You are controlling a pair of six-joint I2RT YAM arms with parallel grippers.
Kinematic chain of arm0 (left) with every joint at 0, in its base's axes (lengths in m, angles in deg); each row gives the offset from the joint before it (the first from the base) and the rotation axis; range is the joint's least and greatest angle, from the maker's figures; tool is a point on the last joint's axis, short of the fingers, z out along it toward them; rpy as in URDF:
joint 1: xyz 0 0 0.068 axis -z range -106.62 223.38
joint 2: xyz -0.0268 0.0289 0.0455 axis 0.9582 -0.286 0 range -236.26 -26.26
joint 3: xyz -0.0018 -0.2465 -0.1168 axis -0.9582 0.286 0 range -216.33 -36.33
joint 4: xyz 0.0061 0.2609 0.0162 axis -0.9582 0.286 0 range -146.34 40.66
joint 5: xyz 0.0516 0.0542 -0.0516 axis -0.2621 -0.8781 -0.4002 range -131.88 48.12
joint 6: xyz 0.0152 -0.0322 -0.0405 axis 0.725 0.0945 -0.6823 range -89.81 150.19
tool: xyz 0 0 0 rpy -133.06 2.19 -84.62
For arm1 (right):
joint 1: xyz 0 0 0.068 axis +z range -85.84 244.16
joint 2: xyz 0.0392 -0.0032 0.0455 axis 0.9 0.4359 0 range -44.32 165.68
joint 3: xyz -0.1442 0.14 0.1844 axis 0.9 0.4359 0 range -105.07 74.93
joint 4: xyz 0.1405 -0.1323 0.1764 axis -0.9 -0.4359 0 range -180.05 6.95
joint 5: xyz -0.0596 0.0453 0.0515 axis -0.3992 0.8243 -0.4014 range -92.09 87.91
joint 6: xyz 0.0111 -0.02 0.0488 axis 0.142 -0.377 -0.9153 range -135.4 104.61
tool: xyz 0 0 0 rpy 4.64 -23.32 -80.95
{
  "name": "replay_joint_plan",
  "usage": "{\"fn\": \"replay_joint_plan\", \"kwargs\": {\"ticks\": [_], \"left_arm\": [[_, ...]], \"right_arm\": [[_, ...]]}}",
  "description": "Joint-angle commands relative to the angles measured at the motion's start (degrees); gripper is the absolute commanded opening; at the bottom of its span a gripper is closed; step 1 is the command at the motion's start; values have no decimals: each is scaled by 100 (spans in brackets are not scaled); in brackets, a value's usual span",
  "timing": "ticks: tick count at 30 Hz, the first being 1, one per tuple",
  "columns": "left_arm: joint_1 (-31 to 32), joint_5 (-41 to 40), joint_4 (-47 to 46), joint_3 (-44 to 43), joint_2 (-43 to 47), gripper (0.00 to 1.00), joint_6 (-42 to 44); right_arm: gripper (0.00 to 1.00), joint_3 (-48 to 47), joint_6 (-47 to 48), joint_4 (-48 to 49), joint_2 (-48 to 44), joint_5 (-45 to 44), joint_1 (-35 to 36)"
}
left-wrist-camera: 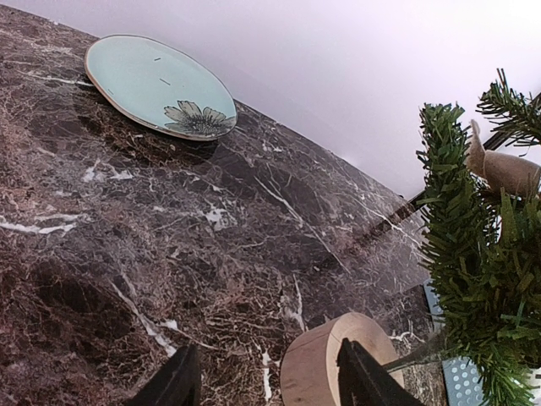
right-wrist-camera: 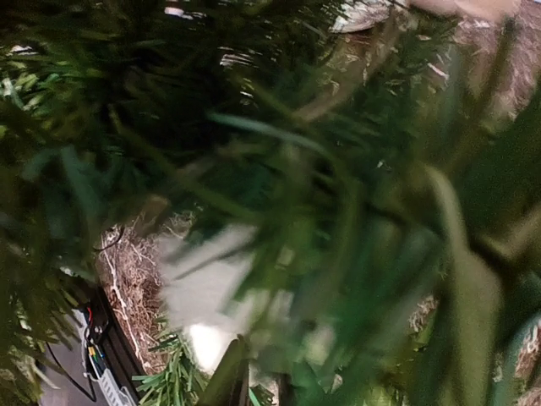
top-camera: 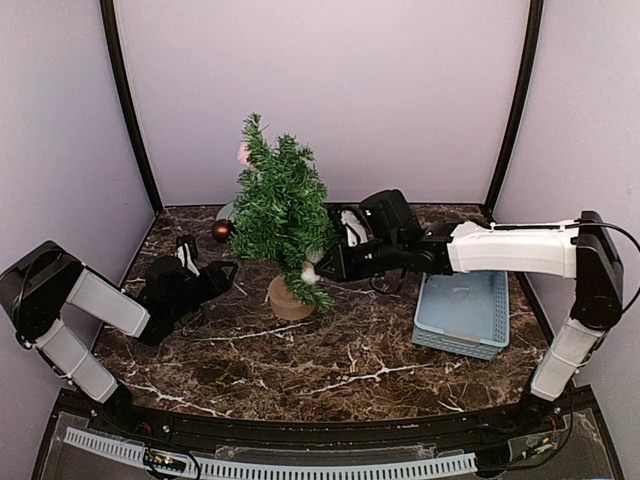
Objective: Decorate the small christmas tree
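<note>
On the dark marbled counter, the left end effector rests low at the left. Its two black fingers stand well apart with nothing between them, pointing toward the tree. Beyond it, near the back wall, lies a pale green plate painted with a flower.

The tree stands upright at mid-counter on a round wooden stump. The left wrist view shows the stump just past the right-hand finger, clear of both. A dark red bauble hangs at the tree's left edge, level with the lower branches, and a pinkish ornament sits near the tip. A tan ornament shows among the branches in the left wrist view.

Reaching in from the right, the right end effector is pushed into the lower right branches, right beside a white ornament. Its own camera gives only blurred needles and a pale shape, so it is not possible to tell whether the jaws are parted or gripping.

A light blue slotted basket sits at the right of the counter, under the right arm.
</note>
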Motion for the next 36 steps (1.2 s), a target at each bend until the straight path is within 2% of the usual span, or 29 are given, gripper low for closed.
{"fn": "replay_joint_plan", "kwargs": {"ticks": [1, 7, 11, 18, 22, 25, 29, 32, 36], "left_arm": [[-27, 40, -175, -20, 4, 57, 36], [-27, 25, -151, -13, 50, 57, 46], [-27, 31, -142, -14, 42, 57, 39], [-27, 27, -62, -46, 114, 57, 60], [-27, 21, -9, -50, 156, 57, 109], [-27, 32, 6, -49, 178, 57, 98], [-29, 28, 66, -70, 212, 57, 101], [-27, 17, 123, -109, 246, 58, 122], [-27, 16, 152, -129, 256, 57, 114]], "right_arm": [[18, -253, -21, 209, -94, -21, 67], [31, -68, -27, 119, -390, -76, 77], [44, 162, -10, -18, -606, -240, 76], [51, 623, 176, -625, -1161, -537, -3], [61, 1195, 359, -819, -1938, -820, -452], [59, 1585, 377, -840, -2552, -906, -1214], [49, 1895, 357, -958, -2783, -1513, -2188], [45, 1986, 374, -930, -2511, -1770, -2721], [40, 2092, 332, -481, -1890, -1772, -3074]]}}
